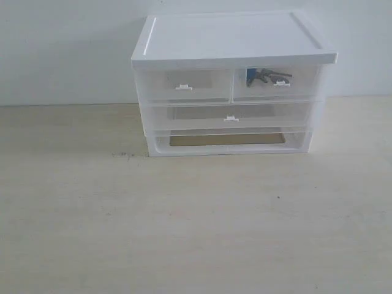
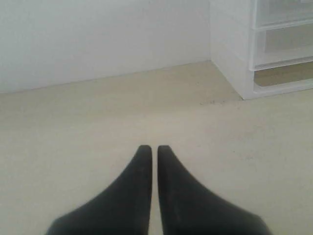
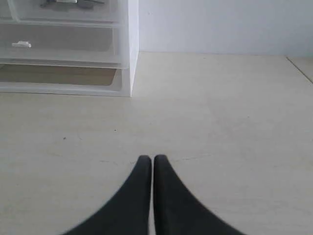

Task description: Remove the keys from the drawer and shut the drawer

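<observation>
The keys show as a dark bunch with a blue fob through the translucent front of the drawer, the upper right one in the white-topped organizer. That drawer sits pushed in, its front level with its twin. In the right wrist view the keys are just visible at the frame's border. My left gripper is shut and empty over bare table, short of the organizer's corner. My right gripper is shut and empty too, well away from the organizer. Neither arm appears in the exterior view.
The left-hand small drawer and the full-width drawer are pushed in. Below them is an open bottom slot. A white wall stands right behind the organizer. A table seam or edge runs to the right of my right gripper.
</observation>
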